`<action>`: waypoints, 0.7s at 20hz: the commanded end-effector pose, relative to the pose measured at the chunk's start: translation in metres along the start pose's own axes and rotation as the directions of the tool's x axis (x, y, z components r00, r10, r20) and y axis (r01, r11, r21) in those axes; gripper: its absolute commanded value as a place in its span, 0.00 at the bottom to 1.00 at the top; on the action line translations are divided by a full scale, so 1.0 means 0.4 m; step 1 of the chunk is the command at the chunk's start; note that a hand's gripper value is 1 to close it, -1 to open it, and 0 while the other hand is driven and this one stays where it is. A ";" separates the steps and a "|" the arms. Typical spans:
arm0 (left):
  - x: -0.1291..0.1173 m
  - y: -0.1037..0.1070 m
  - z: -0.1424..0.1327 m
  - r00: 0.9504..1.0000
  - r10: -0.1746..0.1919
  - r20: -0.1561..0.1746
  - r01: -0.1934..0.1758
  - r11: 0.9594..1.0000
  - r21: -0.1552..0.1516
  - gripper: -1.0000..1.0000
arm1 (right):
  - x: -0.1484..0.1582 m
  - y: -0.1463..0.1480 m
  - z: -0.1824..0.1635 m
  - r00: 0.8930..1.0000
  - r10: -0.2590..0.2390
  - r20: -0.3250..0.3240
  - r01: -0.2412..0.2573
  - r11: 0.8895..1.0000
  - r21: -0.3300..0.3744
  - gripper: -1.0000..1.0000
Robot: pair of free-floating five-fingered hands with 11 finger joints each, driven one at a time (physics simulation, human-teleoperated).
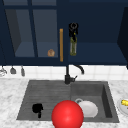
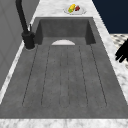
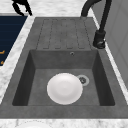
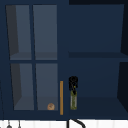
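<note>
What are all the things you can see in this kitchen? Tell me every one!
Sink: one, dark grey, set in the marble counter.
Draining board: one, grey, ribbed, left of the basin.
Tap: one, black, behind the sink.
Plate: one, white, in the basin.
Ball: one, red, at the sink's front edge.
Fruit dish: one, white, on the counter at the right.
Cabinet: one, navy, above the sink.
Bottle: one, greenish, on the cabinet shelf.
Left hand: one, black, fingers spread, above the draining board's front edge.
Right hand: one, black, curled round the bottle's top.
</note>
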State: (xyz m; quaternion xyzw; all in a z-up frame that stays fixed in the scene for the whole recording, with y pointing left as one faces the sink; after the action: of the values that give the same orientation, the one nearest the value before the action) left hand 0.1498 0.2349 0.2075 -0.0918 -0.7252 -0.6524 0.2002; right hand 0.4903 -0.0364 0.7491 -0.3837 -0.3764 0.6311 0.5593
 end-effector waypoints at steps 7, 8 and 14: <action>0.000 0.000 0.000 1.000 0.000 0.000 0.000 1.000 0.000 0.50 | -0.019 -0.064 0.125 1.000 -0.017 0.016 0.016 1.000 0.014 1.00; 0.000 0.000 0.000 1.000 0.000 0.000 0.000 1.000 0.000 0.50 | -0.026 -0.067 0.155 1.000 -0.017 0.019 0.017 1.000 0.000 1.00; 0.000 0.000 0.000 1.000 0.000 0.000 0.000 1.000 0.000 0.50 | -0.044 -0.073 0.289 0.999 -0.049 0.019 0.049 0.999 -0.008 1.00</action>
State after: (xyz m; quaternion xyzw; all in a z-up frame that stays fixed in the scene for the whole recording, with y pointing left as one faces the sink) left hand 0.1498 0.2349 0.2075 -0.0918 -0.7252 -0.6524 0.2002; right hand 0.4221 -0.0517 0.8155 -0.3794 -0.3844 0.6251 0.5635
